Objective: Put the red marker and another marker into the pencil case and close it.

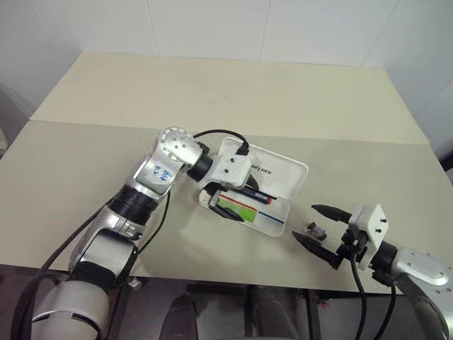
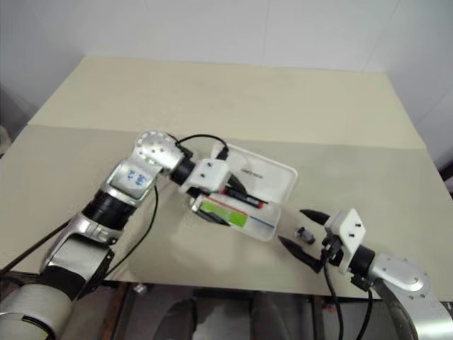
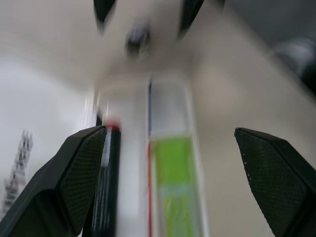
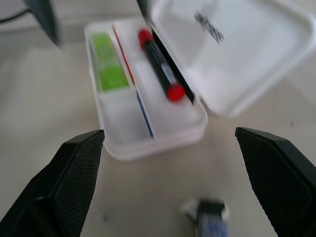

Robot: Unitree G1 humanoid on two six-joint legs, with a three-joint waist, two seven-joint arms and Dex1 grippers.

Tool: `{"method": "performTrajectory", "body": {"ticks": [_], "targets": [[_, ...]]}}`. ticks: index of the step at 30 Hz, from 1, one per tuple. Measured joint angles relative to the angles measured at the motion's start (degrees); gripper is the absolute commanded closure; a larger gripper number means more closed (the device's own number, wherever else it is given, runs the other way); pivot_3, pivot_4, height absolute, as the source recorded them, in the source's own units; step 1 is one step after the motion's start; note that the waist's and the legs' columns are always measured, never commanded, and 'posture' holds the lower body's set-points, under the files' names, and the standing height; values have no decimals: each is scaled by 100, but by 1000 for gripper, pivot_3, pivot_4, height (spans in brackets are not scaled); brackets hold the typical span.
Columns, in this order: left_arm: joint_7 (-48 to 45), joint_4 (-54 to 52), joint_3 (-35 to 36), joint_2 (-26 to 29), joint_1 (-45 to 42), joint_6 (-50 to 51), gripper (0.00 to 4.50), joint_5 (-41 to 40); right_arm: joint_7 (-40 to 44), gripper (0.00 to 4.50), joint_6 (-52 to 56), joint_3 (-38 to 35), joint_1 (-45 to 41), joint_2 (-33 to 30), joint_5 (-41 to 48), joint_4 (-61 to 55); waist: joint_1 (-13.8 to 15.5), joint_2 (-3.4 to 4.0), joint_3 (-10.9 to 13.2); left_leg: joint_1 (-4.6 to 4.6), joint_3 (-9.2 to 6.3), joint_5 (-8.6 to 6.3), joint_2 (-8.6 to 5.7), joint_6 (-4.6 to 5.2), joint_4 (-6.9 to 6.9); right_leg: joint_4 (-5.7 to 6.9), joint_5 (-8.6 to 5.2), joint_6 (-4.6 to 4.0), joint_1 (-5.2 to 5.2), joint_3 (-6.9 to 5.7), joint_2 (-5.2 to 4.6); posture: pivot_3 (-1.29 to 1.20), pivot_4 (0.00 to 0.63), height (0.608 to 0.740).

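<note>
Red marker [image 4: 159, 64]: lies in the open pencil case [image 4: 148, 136], in the long compartment beside the hinge, black barrel with a red cap at one end and a red tip at the other. Flat, rectangular lime-green piece [image 4: 107, 69]: lies in the neighbouring compartment, on the side away from the hinge, parallel to the red marker and separated from it by the thin red and blue stripe. Both are fully inside the tray.

Pencil case sits near the front edge of the table [image 1: 212, 92], roughly midway along it. Lid [image 1: 279, 173] is swung back flat on the tabletop, dark lettering visible on its inner face.

Left gripper [image 1: 228, 200]: hovers directly over the tray, pointing along its length; fingers spread wide, one finger [image 3: 74, 182] over the red marker, the other beyond the lime-green piece's side. Nothing held.

Right gripper [image 1: 318, 227]: near the front edge, just beside the case's right end, aimed toward the case; fingers wide apart, empty. A small dark object [image 1: 316, 229] lies on the table between them, apart from the case; what it is cannot be told.
</note>
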Motion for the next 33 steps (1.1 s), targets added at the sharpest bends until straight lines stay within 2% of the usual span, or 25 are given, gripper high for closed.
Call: {"method": "performTrajectory", "body": {"ticks": [7, 15, 16, 18, 28, 33], "targets": [[-7, -137, 425, 110, 415, -105, 50, -1082, -27, 0, -104, -96, 45, 106, -170, 634, -1, -1, 0, 4, 0, 1, 0, 0, 17, 1, 12, -2, 7, 1, 0, 0, 150, 740], [-8, 194, 404, 714, 608, -409, 50, -1961, -189, 0, -158, -105, -362, 273, -420, 1339, -41, 0, 0, 6, 1, 2, 0, -1, 13, -3, 15, -5, 7, 2, 0, 0, 150, 740], [-8, 277, 399, 809, 619, -450, 0, -2004, -188, 301, -191, -105, -387, 273, -455, 1383, -41, 0, 0, 6, 1, 2, 0, -1, 12, -3, 15, -5, 7, 2, 0, 0, 150, 740], [-8, 359, 392, 981, 634, -506, 0, -2098, -189, 618, -232, -106, -407, 273, -492, 1430, -40, 0, 0, 6, 1, 2, 0, -1, 12, -2, 15, -5, 7, 2, 0, 0, 150, 740], [-8, 950, 451, 1128, 631, -806, 0, -2136, -128, 4093, -229, -89, -358, 287, -494, 1348, -20, -2, -1, 5, 1, 2, 0, -1, 14, -4, 16, -5, 8, 2, 0, 0, 150, 740], [-8, 1158, 649, 1089, 620, -939, 0, -2051, -51, 4148, 179, -149, -355, 199, -124, 749, -31, 0, -1, 4, 2, 2, 0, -1, 5, -6, 15, -5, 3, 2, 0, 0, 150, 740]]}}
